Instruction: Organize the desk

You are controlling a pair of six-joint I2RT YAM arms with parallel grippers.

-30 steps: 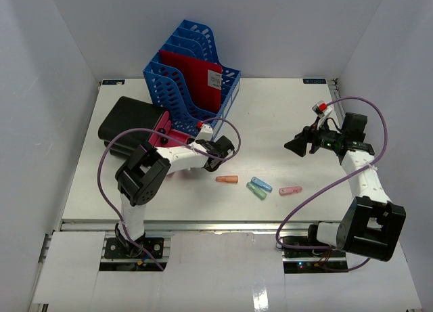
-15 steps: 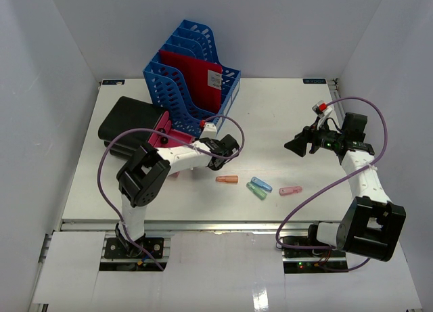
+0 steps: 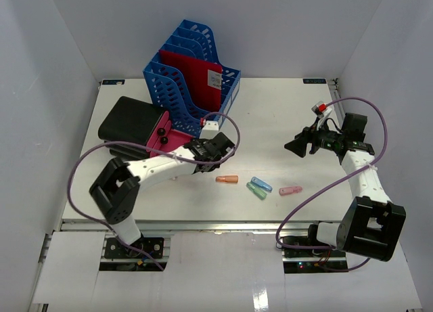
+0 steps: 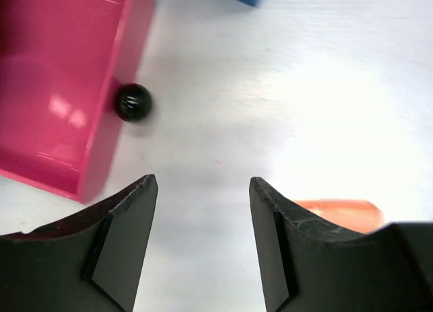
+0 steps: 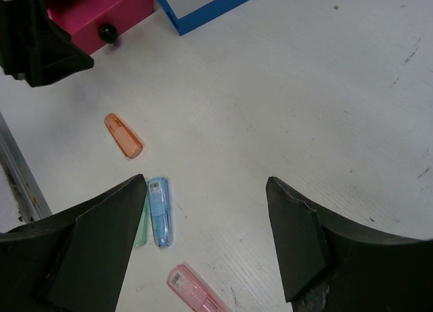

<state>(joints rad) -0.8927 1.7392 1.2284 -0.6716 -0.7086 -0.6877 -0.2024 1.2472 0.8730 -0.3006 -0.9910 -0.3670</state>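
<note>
The white desk [image 3: 284, 109] carries several small translucent cases: orange [image 3: 227, 179], green [image 3: 256, 191], blue [image 3: 261, 185] and pink [image 3: 290, 190], lying in a row near the front. My left gripper [image 3: 226, 147] is open and empty just above the desk, left of the orange case [image 4: 338, 212]. A pink drawer box [image 3: 169, 141] with black knobs [image 4: 131, 102] lies to its left. My right gripper [image 3: 295, 147] is open and empty, raised above the desk right of centre; its view shows the orange [image 5: 124, 136], blue [image 5: 160, 211] and pink [image 5: 196, 292] cases below.
A blue slotted file rack [image 3: 193, 72] holding a red folder [image 3: 196, 78] stands at the back left. A black case [image 3: 130, 121] lies left of the pink box. The metal rail [image 3: 203, 225] runs along the front edge. White walls enclose three sides.
</note>
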